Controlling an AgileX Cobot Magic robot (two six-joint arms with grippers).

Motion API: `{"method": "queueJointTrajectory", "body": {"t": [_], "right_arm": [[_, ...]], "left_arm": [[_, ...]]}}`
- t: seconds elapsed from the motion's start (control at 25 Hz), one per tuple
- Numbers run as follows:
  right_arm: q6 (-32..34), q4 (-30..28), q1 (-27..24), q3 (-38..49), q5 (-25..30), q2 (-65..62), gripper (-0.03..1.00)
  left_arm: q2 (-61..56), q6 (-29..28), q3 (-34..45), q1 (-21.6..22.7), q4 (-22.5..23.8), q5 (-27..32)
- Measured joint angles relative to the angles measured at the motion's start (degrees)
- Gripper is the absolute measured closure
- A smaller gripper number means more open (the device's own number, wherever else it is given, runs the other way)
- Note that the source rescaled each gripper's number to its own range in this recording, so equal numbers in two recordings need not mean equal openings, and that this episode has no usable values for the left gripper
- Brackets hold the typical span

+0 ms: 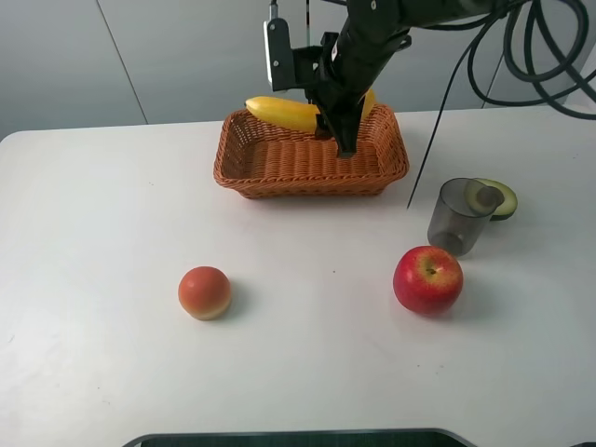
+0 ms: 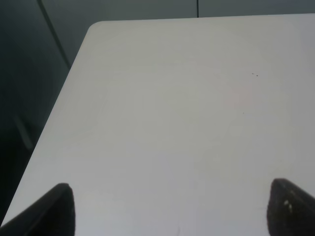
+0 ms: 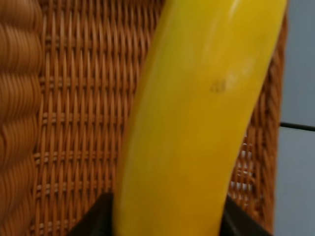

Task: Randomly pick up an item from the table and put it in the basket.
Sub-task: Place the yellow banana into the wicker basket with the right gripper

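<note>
While the right claw [image 1: 345,142] pinches the banana [image 1: 279,113] near mid-length, the fruit hangs over the basket [image 1: 307,182], which lies directly beneath the claw.
Handling, judged: light, stiff, smooth-skinned, bruises if squeezed hard; best held at the thick middle so neither end tips. Right wrist view: yellow skin between dark fingers [image 3: 96,226], weave close below, a detail the arm hides from overhead. Overhead alone shows the ends projecting either side of the claw. Left claw [image 2: 172,216], unseen overhead, is spread and empty over the table [image 2: 172,98].
</note>
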Motion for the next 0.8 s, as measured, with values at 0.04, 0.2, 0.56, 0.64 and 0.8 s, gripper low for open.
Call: {"method": "queueJointTrajectory", "body": {"t": [0.04, 0.2, 0.56, 0.64, 0.8], "right_arm": [[0.0, 0.0, -0.1, 0.0, -0.1, 0.4, 0.97], [0.0, -0.1, -0.4, 0.0, -0.2, 1.6, 0.97], [0.0, -0.1, -0.4, 0.0, -0.7, 1.7, 0.53], [0.0, -0.1, -0.4, 0.0, -0.8, 1.7, 0.33], [0.0, -0.1, -0.4, 0.0, -1.1, 1.7, 0.16]], "left_arm": [[0.0, 0.0, 0.0, 0.0, 0.0, 0.0], [0.0, 0.0, 0.0, 0.0, 0.0, 0.0], [0.0, 0.0, 0.0, 0.0, 0.0, 0.0], [0.0, 0.0, 0.0, 0.0, 0.0, 0.0], [0.0, 0.0, 0.0, 0.0, 0.0, 0.0]]}}
